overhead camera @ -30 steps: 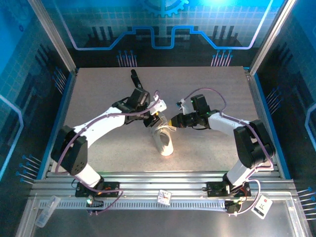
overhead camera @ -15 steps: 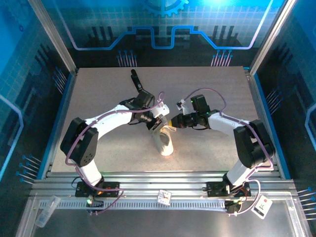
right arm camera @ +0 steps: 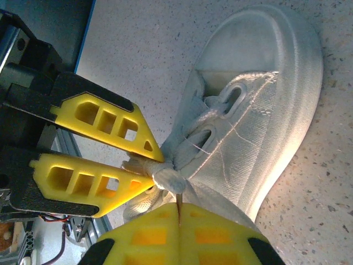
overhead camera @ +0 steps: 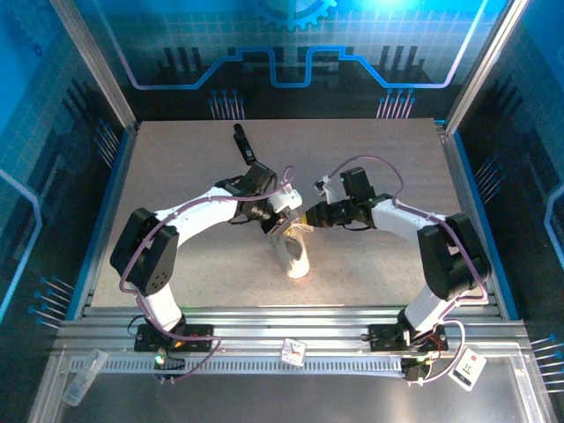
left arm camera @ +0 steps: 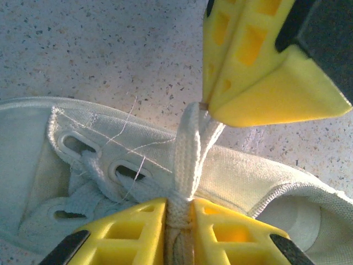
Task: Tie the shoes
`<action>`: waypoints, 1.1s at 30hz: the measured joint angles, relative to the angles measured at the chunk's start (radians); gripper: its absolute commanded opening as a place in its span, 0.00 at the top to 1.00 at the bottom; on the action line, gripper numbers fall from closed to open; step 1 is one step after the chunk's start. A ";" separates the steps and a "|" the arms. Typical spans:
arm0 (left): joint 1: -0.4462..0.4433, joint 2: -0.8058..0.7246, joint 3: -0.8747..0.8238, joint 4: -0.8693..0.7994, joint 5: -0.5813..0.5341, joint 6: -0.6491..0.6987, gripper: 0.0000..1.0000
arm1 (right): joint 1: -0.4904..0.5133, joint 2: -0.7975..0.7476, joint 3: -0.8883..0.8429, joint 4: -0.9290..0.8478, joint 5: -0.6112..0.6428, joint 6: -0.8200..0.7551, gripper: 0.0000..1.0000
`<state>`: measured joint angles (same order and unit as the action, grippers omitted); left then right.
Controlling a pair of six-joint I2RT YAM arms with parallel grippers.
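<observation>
left tool [left arm camera: 179, 214] clamped on lace [left arm camera: 186, 146] at the knot, right tool [right arm camera: 179, 218] pinching the same lace just opposite. sneaker [overhead camera: 295, 254] on counter [overhead camera: 176, 176], directly under both tools.

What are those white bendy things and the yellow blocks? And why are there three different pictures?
The white bendy things are two robot arms, bolted to the near edge of a grey table. One picture is taken from above. The other two come from little cameras on each arm's wrist, so everything in them looks very close. The yellow blocks are fingers: each arm ends in a two-finger hand called a gripper. On the table lies a small white sneaker and, farther back, a small black bar. The left gripper and the right gripper are both shut on the sneaker's lace, with a short stretch of it running between them just above the shoe.
</observation>
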<state>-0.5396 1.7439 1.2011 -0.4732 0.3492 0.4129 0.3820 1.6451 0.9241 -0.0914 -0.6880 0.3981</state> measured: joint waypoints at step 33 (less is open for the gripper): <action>0.004 -0.025 -0.028 0.007 -0.020 -0.022 0.46 | -0.041 -0.021 0.003 -0.083 0.056 -0.045 0.51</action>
<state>-0.5358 1.7187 1.1732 -0.4660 0.3290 0.3908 0.3408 1.6245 0.9272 -0.1745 -0.6319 0.3531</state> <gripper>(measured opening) 0.495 0.447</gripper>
